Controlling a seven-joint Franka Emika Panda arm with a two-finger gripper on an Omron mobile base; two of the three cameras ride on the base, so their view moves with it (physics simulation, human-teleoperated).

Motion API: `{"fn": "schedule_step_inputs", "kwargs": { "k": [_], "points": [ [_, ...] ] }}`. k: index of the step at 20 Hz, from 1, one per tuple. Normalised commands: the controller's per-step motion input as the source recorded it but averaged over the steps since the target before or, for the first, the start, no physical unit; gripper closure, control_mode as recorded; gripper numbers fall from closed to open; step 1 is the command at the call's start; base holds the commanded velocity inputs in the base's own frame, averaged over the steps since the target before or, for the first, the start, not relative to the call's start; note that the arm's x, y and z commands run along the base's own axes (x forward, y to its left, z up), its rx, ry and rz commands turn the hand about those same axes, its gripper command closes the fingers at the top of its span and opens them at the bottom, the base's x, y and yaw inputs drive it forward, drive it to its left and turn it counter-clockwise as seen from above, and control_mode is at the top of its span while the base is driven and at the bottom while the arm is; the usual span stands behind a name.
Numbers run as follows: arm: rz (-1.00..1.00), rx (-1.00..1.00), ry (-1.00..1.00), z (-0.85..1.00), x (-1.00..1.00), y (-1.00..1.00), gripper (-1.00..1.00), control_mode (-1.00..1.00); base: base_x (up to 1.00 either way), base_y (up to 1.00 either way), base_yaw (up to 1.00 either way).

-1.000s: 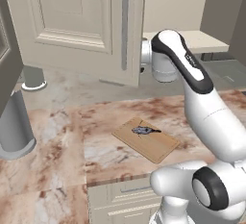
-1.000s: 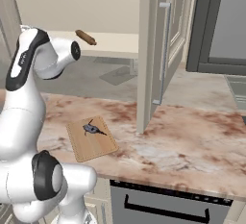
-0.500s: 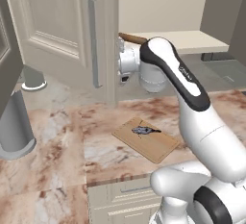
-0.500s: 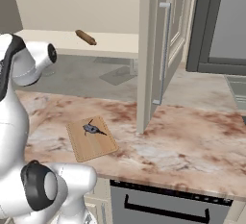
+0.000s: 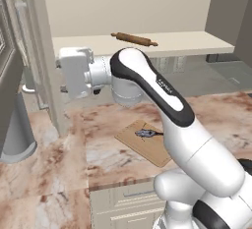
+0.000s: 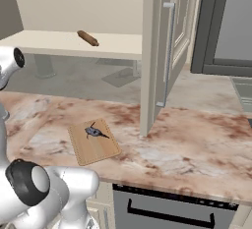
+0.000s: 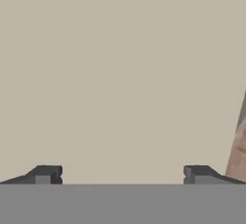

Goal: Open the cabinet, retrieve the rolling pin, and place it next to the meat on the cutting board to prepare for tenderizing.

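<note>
Cabinet doors stand open; the rolling pin lies on the shelf, upper centre. The tool, fingers apart and empty, faces a door panel. Meat rests on the cutting board, centre.

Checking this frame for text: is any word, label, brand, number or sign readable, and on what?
No readable text anywhere in the three views.
A small dark mark on the robot's upper arm, left base view: too small to read.
The cabinet, rolling pin, cutting board, meat and countertop: plain, no lettering.
The gripper, open, faces a blank beige surface.
</note>
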Motion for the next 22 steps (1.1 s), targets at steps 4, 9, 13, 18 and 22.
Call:
{"fn": "schedule_step_inputs", "kwargs": {
  "k": [4, 9, 13, 18, 22],
  "points": [
    [0.05, -0.02, 0.02, -0.09, -0.13, 0.63, -1.0, -1.0, 0.0, 0.0, 0.0],
    [0.07, -0.07, 0.03, -0.11, -0.02, 0.43, -1.0, -1.0, 0.0, 0.0, 0.0],
    [0.03, -0.04, 0.01, -0.07, 0.06, 0.09, -1.0, -1.0, 0.0, 0.0, 0.0],
    [0.0, -0.05, -0.07, 0.0, -0.09, -0.07, -1.0, -1.0, 0.0, 0.0, 0.0],
    [-0.01, -0.09, -0.11, 0.0, -0.25, -0.08, -1.0, -1.0, 0.0, 0.0, 0.0]
  ]
}}
